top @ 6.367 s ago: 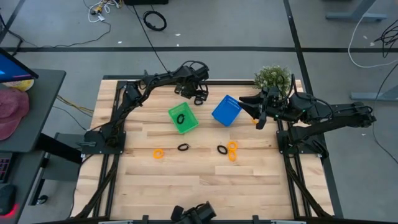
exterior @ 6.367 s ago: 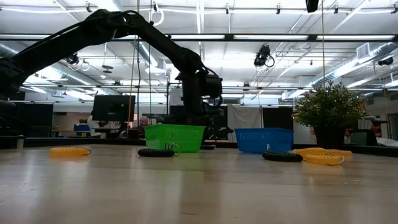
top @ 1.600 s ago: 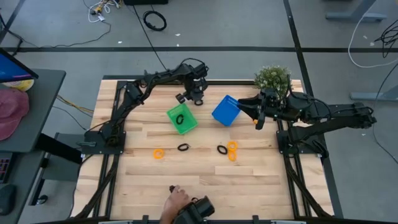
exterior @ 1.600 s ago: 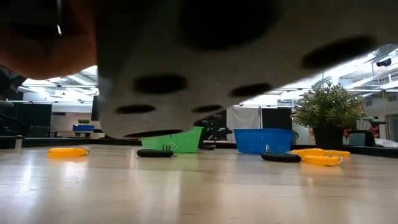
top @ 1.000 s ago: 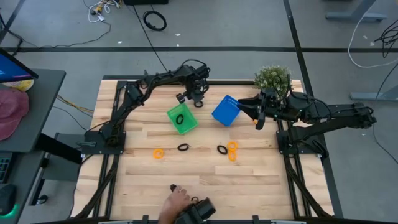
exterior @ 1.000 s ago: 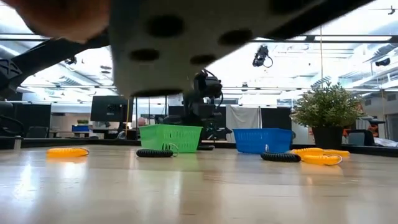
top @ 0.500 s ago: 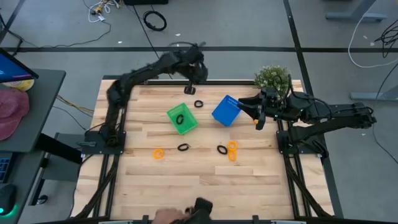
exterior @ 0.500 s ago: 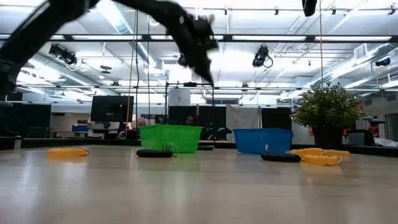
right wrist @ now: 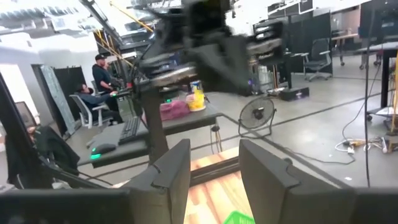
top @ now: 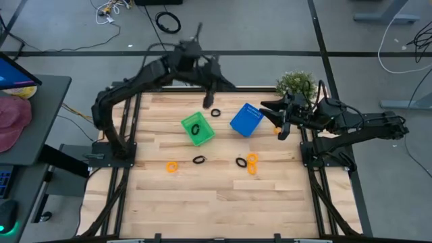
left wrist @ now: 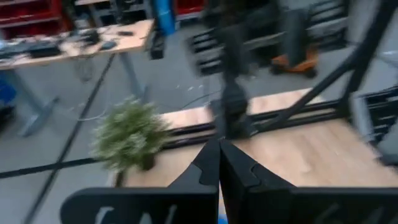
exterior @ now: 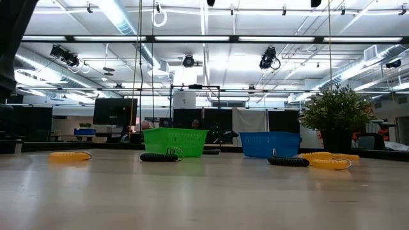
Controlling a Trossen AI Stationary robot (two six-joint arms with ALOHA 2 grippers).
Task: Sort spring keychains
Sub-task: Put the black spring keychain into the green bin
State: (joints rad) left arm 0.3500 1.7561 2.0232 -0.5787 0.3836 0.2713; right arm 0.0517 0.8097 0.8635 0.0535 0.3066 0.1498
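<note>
- We take the green basket (top: 198,128) as our landmark; it sits on the wooden table (top: 216,202), a little left of the table's middle and toward the far edge.
- One black keychain (top: 196,129) lies inside the green basket.
- Another black keychain (top: 215,113) lies on the table just beyond the green basket, between it and the blue basket (top: 246,119).
- The blue basket stands to the right of the green basket, tilted at an angle in the view from above.
- A third black keychain (top: 198,160) lies on the table on the near side of the green basket, close to it.
- An orange keychain (top: 173,166) lies nearer still and slightly left of the green basket.
- A fourth black keychain (top: 241,162) lies near and to the right of the green basket, touching or just beside an orange keychain pair (top: 252,163).
- We see the left gripper (top: 208,100) raised high above the table, just beyond the green basket; its fingers (left wrist: 211,168) are pressed together with nothing between them.
- The right gripper (top: 276,121) hangs to the right of the blue basket, well apart from the green basket; its fingers (right wrist: 177,171) stand apart, and we see nothing held between them.
- A potted plant (top: 295,85) stands at the far right corner of the table, beyond the right gripper.
</note>
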